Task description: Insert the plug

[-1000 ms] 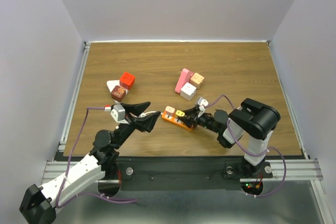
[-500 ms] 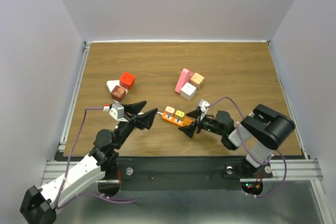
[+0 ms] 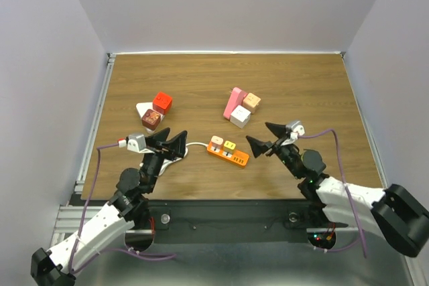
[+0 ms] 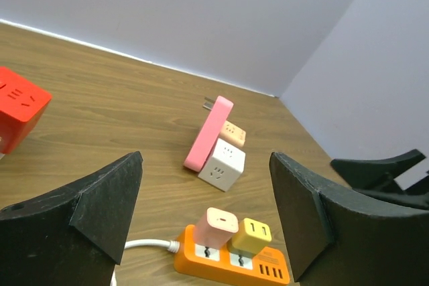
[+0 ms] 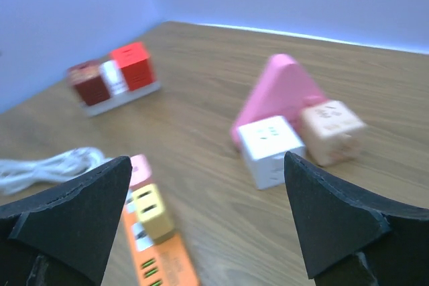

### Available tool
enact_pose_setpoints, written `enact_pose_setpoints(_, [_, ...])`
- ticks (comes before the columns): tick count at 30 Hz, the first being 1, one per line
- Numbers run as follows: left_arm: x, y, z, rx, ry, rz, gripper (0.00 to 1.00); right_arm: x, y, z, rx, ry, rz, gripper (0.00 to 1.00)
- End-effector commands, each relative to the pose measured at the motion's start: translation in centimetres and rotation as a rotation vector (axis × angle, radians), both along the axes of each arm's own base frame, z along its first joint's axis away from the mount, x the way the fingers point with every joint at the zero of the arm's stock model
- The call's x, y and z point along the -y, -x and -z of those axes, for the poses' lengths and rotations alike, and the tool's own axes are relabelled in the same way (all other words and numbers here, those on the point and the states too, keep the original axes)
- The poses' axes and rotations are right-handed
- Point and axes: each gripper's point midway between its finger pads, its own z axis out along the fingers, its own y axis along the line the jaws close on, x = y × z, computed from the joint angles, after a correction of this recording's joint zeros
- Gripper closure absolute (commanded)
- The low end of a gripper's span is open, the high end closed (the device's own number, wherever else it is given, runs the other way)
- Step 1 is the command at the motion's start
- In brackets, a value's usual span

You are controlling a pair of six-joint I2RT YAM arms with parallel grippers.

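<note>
The insertion looks finished. The orange power strip (image 3: 228, 151) lies near the middle of the tabletop (image 3: 301, 85), and a pink plug (image 3: 216, 142) and a yellow plug (image 3: 229, 145) stand upright side by side in its sockets. Its white cord (image 3: 194, 145) trails off toward 9 o'clock. The right wrist view is blurred, so I cannot be sure the yellow plug is pressed fully home.

The left end effector (image 3: 181, 144) is released and empty. It sits at 9 o'clock from the strip, close but not touching, with its fingers spread toward the plugs. The right end effector (image 3: 258, 135) is also released and empty. It is at 3 o'clock from the strip and clear of it.

Both arms are raised and stretch forward from their bases, wrists angled inward toward the strip.

I judge the next move to be a check of the seating, then a straight retreat that avoids the cord and the adapter cubes (image 3: 240, 106) at 12 o'clock.
</note>
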Motion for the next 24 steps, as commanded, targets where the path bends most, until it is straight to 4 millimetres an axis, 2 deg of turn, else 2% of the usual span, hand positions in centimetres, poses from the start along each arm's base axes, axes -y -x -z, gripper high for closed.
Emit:
enact_pose_setpoints(1, [-1.0, -0.8, 1.7, -0.050, -0.002, -0.068, 0.12, 6.4, -3.3, 1.7, -0.144, -0.001, 0.418, 0.00])
enact_pose_setpoints(3, [-1.0, -1.0, 1.7, -0.060, -0.007, -0.075, 0.12, 9.2, -3.5, 1.5, -0.153, -0.046, 0.565, 0.00])
enact_pose_setpoints(6, [-1.1, -1.2, 1.8, -0.075, -0.012, -0.090, 0.12, 11.2, -3.0, 1.6, -0.159, -0.107, 0.652, 0.00])
enact_pose_setpoints(13, [-1.1, -1.5, 1.6, -0.084, -0.018, -0.102, 0.12, 12.3, -2.4, 0.9, -0.138, -0.164, 0.679, 0.00])
enact_pose_setpoints(24, [-2.2, -1.3, 0.8, -0.047, 0.004, -0.142, 0.12, 12.3, -2.5, 0.8, -0.135, -0.158, 0.682, 0.00])
